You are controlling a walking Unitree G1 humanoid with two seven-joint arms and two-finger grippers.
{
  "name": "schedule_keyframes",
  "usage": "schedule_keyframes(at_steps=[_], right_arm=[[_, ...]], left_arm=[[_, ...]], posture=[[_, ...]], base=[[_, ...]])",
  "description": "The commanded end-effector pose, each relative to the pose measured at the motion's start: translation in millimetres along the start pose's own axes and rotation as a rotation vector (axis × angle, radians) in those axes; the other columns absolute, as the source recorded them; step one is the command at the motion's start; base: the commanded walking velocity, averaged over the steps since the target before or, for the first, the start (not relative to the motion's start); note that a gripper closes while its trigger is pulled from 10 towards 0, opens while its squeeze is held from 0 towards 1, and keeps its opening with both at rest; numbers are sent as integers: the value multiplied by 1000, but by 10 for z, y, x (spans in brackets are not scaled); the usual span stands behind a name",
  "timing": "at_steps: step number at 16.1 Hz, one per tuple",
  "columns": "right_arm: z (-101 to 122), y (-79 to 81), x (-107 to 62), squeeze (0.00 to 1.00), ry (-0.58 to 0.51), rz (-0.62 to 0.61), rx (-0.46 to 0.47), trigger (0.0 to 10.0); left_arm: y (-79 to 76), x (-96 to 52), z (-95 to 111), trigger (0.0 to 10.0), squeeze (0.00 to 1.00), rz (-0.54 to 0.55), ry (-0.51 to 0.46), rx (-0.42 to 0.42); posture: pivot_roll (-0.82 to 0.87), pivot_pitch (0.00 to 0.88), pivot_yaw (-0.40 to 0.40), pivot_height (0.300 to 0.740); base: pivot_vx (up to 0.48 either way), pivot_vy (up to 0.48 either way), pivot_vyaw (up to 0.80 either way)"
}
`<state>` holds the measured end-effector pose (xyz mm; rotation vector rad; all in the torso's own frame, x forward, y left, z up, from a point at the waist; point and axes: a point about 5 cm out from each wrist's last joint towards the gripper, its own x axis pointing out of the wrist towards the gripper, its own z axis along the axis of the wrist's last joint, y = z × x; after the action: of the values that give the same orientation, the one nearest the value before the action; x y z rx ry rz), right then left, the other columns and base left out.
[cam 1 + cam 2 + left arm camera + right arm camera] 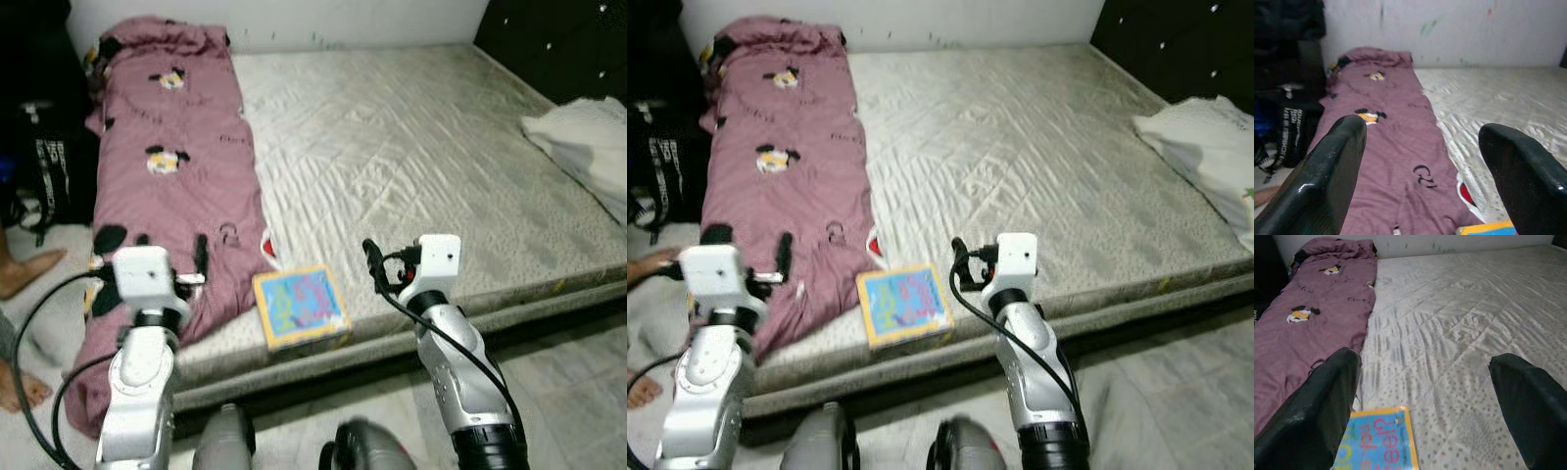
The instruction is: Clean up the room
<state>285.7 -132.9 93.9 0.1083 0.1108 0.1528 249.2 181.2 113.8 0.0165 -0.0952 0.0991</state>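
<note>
From the head views: blue-and-yellow picture book (pixel 300 306) flat at the grey quilted mattress (pixel 431 166) edge, beside the mauve cartoon-print blanket (pixel 167 186); both arms raised before it.

Left wrist: left gripper (pixel 1422 171) spread wide, empty, over blanket.

Right wrist: right gripper (pixel 1425 406) gaping, unladen, book just below. Approach step, I judge; next, lower and pinch the book's edge.

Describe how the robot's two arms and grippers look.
Both arms are silver metal with black wrist joints, each topped by a white boxy camera housing. Black cables loop from each wrist. The left gripper and right gripper each have two long, glossy black fingers.
</note>
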Motion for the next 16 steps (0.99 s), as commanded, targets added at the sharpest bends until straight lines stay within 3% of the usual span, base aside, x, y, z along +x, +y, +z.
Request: schedule_keyframes(at_steps=[1, 4, 9, 13, 16], right_arm=[[37, -40, 0, 0, -18, -15, 2, 10000], [38, -39, 8, 0, -18, -15, 2, 10000], [31, -31, 18, 0, -14, -12, 1, 10000], [24, -26, 21, 0, -12, -11, 1, 10000], [27, -14, 22, 0, -13, -4, -8, 10000]], left_arm=[[-11, 13, 13, 10000, 0, -8, -19, -30], [-10, 15, 23, 10000, 0, -16, -39, -53], [28, 32, -48, 10000, 0, 31, 9, 7], [1, 30, -62, 10000, 0, -3, 15, -23], [-25, 32, -55, 10000, 0, -24, 13, -25]], posture=[[52, 49, -42, 651], [52, 50, -41, 651], [52, 51, -42, 651], [52, 55, -41, 651], [51, 58, -41, 651]], base=[[0, 0, 0], [0, 0, 0], [0, 0, 0], [0, 0, 0], [315, 0, 0]])
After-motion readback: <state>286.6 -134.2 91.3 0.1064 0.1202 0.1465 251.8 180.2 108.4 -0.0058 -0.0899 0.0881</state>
